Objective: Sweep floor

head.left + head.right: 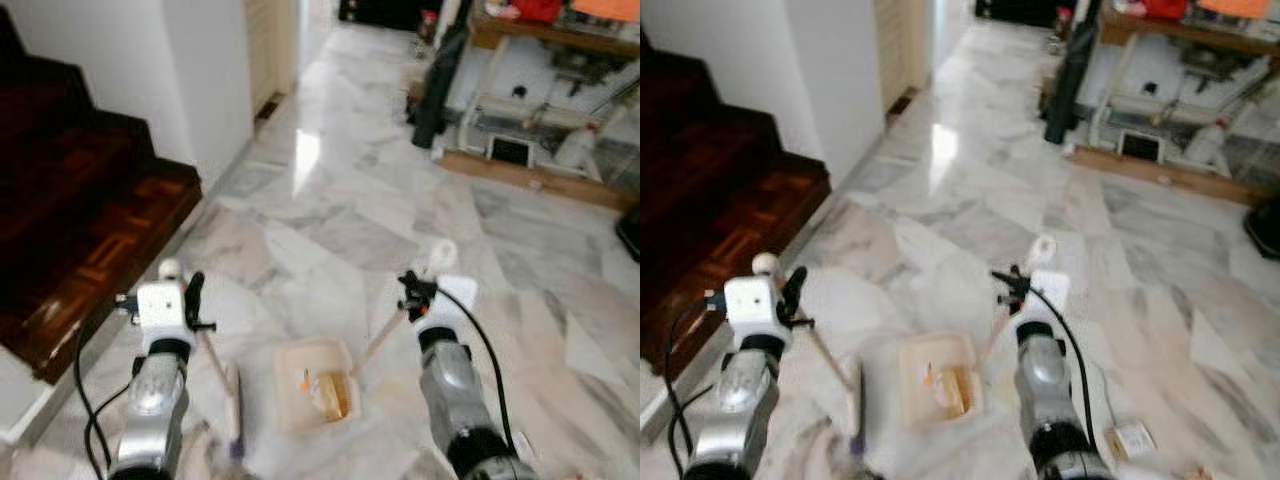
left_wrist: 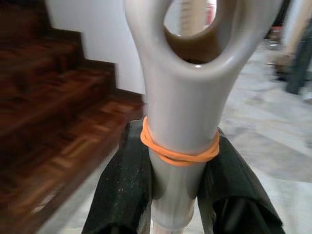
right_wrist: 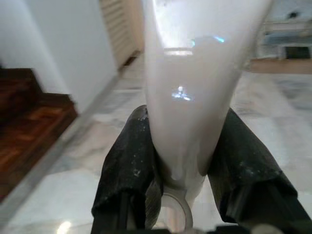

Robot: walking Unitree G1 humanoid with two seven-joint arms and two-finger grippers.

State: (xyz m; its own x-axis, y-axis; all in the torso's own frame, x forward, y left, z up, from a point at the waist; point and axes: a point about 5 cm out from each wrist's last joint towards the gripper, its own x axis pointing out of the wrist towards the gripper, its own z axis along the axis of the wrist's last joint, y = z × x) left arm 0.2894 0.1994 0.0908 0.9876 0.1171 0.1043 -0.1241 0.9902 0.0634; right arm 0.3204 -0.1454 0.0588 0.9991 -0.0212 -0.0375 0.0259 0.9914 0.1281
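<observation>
The cream dustpan (image 1: 318,385) lies on the marble floor (image 1: 330,215) between the 2 arms, orange and yellowish scraps inside. Left of it, the left pincer (image 2: 178,187) is clamped on the broom handle (image 2: 183,112), bound by an orange rubber band (image 2: 179,152); the brush (image 1: 234,415) rests on the floor beside the dustpan. Right of it, the right pincer (image 3: 187,168) grips the dustpan handle (image 3: 195,73). Beyond the dustpan, open floor runs toward a doorway. Dark wooden stairs (image 1: 85,220) edge the far left; a cluttered, blurred shelf (image 1: 545,100) stands far right.
</observation>
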